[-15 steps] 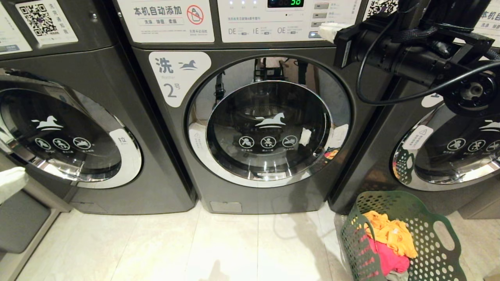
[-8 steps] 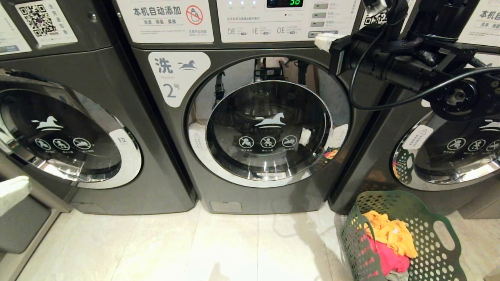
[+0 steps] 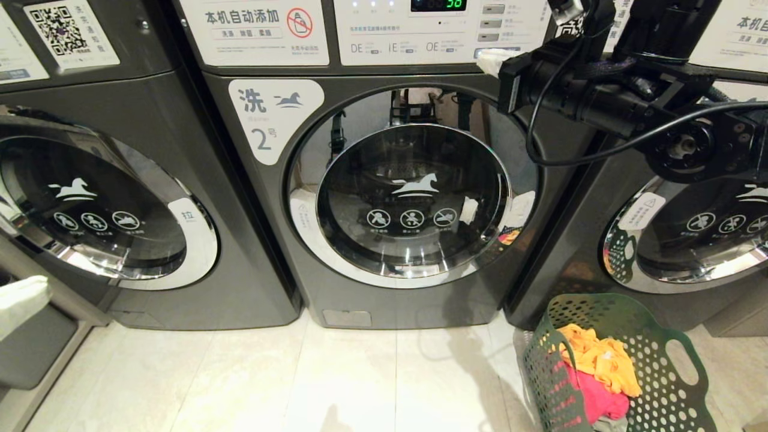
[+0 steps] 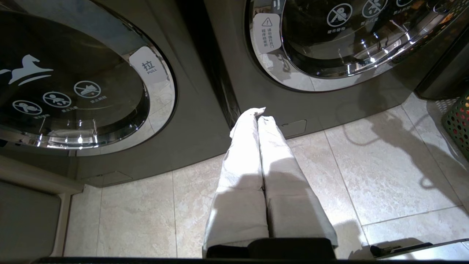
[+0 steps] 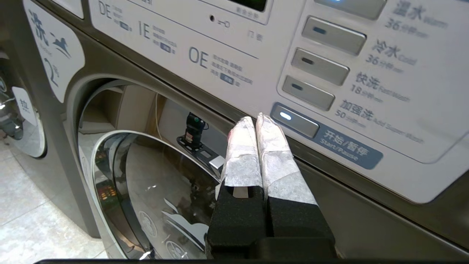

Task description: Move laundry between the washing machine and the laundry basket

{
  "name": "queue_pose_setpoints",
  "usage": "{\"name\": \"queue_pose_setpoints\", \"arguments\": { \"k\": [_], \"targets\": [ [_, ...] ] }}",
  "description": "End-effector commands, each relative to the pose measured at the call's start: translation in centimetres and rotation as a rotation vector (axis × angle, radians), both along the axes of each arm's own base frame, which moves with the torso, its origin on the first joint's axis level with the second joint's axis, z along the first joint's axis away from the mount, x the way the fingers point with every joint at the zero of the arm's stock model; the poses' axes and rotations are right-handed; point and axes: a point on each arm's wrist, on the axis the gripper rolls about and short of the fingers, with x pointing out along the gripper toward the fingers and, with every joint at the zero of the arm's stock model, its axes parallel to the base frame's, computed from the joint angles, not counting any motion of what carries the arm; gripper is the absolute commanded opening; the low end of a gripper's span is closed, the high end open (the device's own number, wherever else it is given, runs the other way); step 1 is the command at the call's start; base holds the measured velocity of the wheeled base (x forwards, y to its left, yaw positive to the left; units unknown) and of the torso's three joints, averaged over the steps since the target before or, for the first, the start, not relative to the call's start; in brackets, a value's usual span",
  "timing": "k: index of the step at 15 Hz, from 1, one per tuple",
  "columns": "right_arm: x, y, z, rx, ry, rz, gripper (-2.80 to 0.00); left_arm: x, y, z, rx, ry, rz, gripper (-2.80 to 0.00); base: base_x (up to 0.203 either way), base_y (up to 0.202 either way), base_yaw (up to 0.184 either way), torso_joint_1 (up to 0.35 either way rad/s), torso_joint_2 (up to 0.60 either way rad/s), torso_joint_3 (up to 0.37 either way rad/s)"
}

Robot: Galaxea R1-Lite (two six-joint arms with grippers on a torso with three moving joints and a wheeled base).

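Standing centre, washing machine (image 3: 414,180) door closed, right claw (image 5: 256,121) clenched, empty, tips at lit start button (image 5: 295,121) on control panel (image 3: 441,30). Laundry basket (image 3: 672,384) on tiled floor (image 3: 300,384) lower right, well below claw, holding laundry (image 3: 600,372). Right arm raised across panel. Left claw (image 4: 258,113) clenched, low above floor.

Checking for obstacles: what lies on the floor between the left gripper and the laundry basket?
In the left wrist view, only bare tiled floor with shadows lies between the shut left gripper and the laundry basket.
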Motion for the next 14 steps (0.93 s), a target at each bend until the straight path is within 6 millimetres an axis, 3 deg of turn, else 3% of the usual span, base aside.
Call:
{"name": "queue_pose_setpoints", "arguments": {
  "k": [1, 14],
  "targets": [
    [0.1, 0.0, -0.1, -0.001, -0.003, 0.001, -2.8, 0.0, 0.0, 0.0, 0.001, 0.0, 0.002, -2.8, 0.0, 0.0, 0.0, 0.0, 0.0, 0.0],
    [1.1, 0.2, 0.9, 0.012, -0.039, -0.005, -2.8, -0.5, 0.2, 0.1, -0.004, -0.021, 0.001, -2.8, 0.0, 0.0, 0.0, 0.0, 0.0, 0.0]
  ]
}}
